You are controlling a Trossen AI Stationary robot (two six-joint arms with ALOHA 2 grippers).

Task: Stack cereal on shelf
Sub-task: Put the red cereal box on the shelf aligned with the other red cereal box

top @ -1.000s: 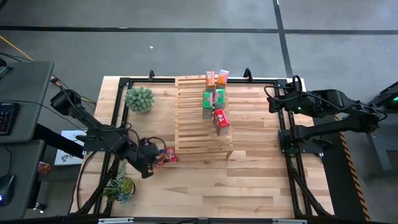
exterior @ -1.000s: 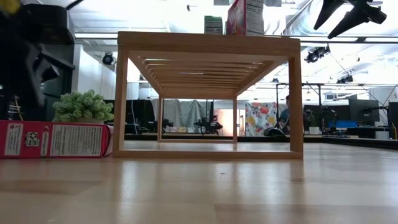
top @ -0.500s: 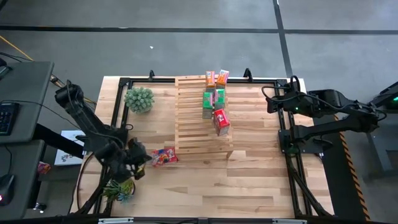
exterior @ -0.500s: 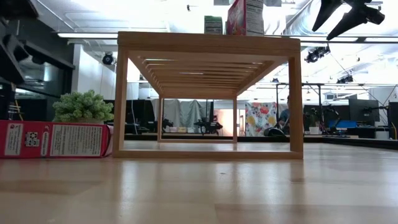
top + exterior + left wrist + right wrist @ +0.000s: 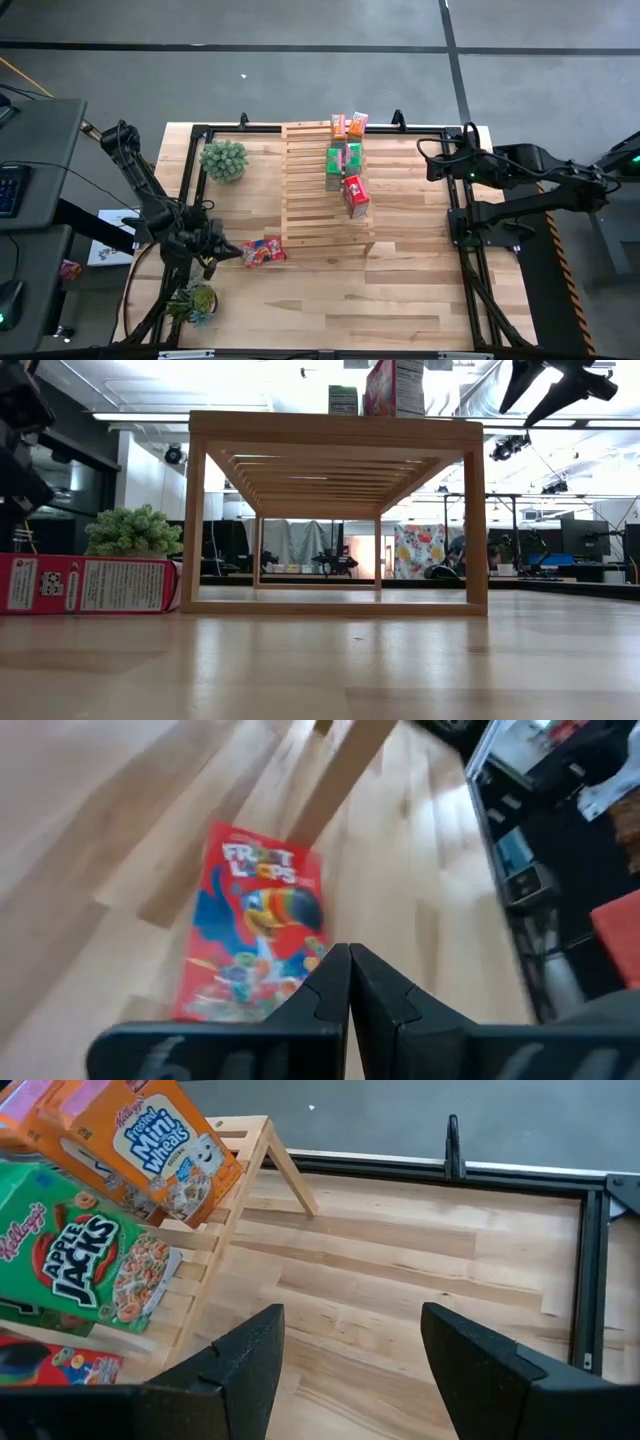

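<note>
I start at the lower left of the high view. A small plant (image 5: 193,302) stands at the bench (image 5: 330,300) edge. Just above it the left claw (image 5: 207,262) hangs over the bench, fingers (image 5: 335,990) pressed together, holding nothing. Just right of it a red box (image 5: 264,251) lies flat on the bench, touching or nearly touching the shelf's (image 5: 310,215) lower left corner. In the left wrist view the same box (image 5: 255,925) lies face up beyond the closed fingertips, beside a shelf leg. In the low view it (image 5: 85,584) rests on its side at the far left, against the shelf's (image 5: 335,428) left leg.

Further up the high view, five boxes stand on the shelf top, right of its centre line. Nearest is a second red box (image 5: 355,195). Behind it are two green boxes (image 5: 342,160), close together. At the upper edge of the shelf sit two orange boxes (image 5: 350,124).

A second plant (image 5: 223,159) stands on the bench at upper left, left of the shelf.

At the right of the frame the right claw (image 5: 440,160) waits above the bench's right edge, well apart from the shelf. Its fingers (image 5: 250,1365) are spread and empty. Its wrist view looks toward the orange box (image 5: 150,1145) and green box (image 5: 85,1265).
</note>
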